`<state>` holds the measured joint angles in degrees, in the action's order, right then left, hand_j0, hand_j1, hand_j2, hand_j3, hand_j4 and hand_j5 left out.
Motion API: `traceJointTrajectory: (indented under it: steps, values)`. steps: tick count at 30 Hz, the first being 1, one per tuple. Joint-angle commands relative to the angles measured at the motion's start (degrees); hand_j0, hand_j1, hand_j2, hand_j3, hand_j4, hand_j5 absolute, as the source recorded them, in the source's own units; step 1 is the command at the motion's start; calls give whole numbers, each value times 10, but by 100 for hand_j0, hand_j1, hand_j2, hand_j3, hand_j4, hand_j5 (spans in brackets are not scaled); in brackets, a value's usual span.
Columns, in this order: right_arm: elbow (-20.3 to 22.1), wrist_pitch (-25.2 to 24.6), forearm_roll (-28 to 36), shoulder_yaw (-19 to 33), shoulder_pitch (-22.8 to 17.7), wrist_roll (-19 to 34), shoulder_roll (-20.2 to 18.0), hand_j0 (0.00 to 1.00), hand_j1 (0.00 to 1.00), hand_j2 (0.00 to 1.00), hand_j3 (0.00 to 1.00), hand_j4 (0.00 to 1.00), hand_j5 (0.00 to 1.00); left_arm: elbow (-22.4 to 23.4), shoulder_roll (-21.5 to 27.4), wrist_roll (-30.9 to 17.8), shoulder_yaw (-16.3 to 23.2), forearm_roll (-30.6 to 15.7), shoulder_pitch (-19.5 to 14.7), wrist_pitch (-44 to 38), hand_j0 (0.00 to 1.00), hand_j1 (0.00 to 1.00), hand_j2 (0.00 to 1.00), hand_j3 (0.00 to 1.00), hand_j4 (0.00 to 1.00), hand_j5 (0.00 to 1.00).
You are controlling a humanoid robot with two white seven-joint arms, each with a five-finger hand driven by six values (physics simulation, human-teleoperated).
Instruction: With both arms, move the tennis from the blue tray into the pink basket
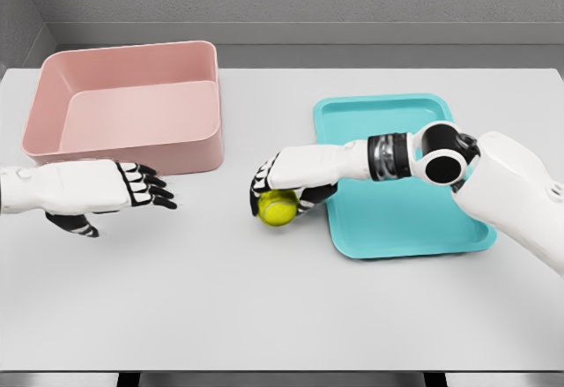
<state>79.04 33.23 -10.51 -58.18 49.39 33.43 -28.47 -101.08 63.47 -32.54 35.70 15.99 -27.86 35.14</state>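
Observation:
A yellow-green tennis ball (278,208) sits just left of the blue tray (414,219), over the white table. My right hand (280,191) reaches across from the right and its fingers are curled over the ball from above. The tray holds nothing. The pink basket (132,109) stands at the back left, with nothing inside it. My left hand (145,186) hovers in front of the basket's near wall, fingers stretched out toward the right, holding nothing. About a hand's width of table separates the left fingertips from the ball.
The white table (264,308) spreads out in front of both hands. A grey wall runs behind the table's far edge. The basket's near wall stands directly behind the left hand.

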Motion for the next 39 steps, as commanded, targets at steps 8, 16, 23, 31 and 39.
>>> traceJointTrajectory:
  steps: [8,16,23,31,39]
  values:
    - [-18,-3,-4,-10,1,1,32,59,59,59,59,59,59,0,13,0,-1,-3,1,-1,100,100,100,100,100,100]
    - [-57,0,-12,-19,2,1,68,59,59,59,59,59,59,0,13,3,-6,-3,-2,-1,100,100,100,100,100,100]
    - [-57,-3,-21,-19,4,1,76,68,68,68,68,68,68,0,13,24,-5,-3,-4,-1,100,100,100,100,100,100]
    - [-43,0,-19,-14,4,-2,66,100,100,100,100,100,100,-1,51,-25,2,-3,1,-1,100,100,100,100,100,100]
    - [43,18,-17,90,5,-6,-107,100,100,100,100,100,100,-1,29,-25,1,-5,-6,-1,100,100,100,100,100,100]
